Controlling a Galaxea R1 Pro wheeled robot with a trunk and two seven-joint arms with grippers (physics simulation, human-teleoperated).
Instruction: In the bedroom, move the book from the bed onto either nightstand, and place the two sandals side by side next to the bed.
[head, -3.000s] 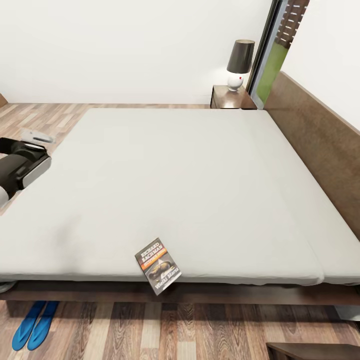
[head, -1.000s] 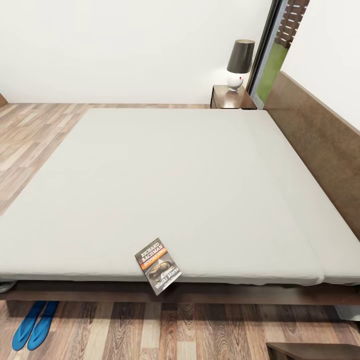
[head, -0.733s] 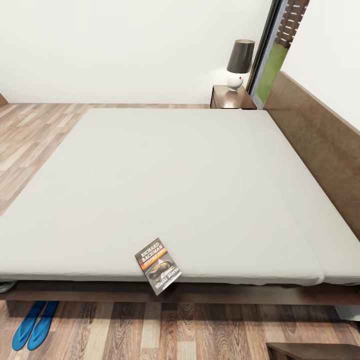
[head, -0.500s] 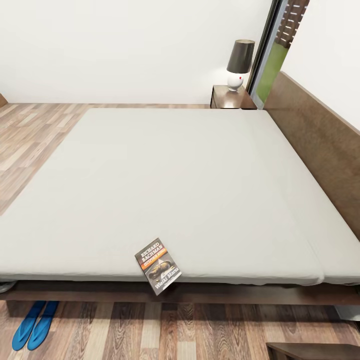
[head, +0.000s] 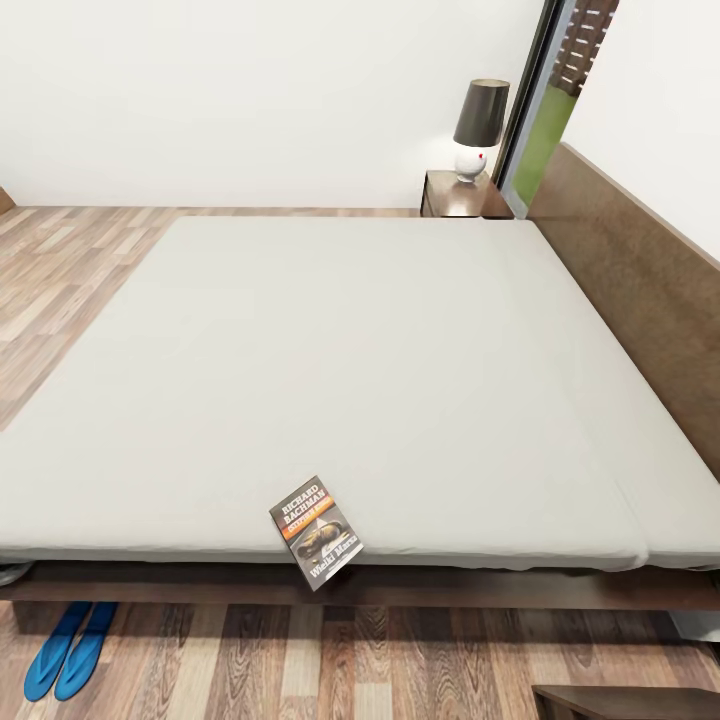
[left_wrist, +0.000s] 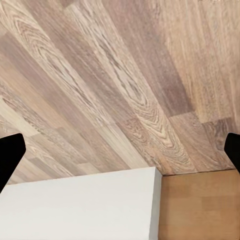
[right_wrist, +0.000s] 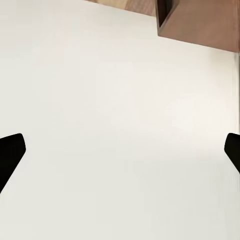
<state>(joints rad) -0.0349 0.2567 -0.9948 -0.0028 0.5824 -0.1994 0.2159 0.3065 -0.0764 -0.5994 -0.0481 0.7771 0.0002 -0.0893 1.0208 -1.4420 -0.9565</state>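
Note:
The book lies face up at the near edge of the bed, one corner hanging over the frame. The two sandals sit side by side on the floor at the bed's near left corner. A nightstand stands at the far side by the headboard, and the corner of another dark cabinet shows at the near right. My left gripper is open over wood flooring and a white surface. My right gripper is open, facing a pale wall with a brown cabinet at its edge.
A lamp with a dark shade and white base occupies the far nightstand's top. The long brown headboard runs along the bed's right side. Wood floor stretches left of the bed and along its near side.
The left arm, which reached over the bed's left edge three seconds ago, has dropped out of the head view. Over the last second nothing has moved.

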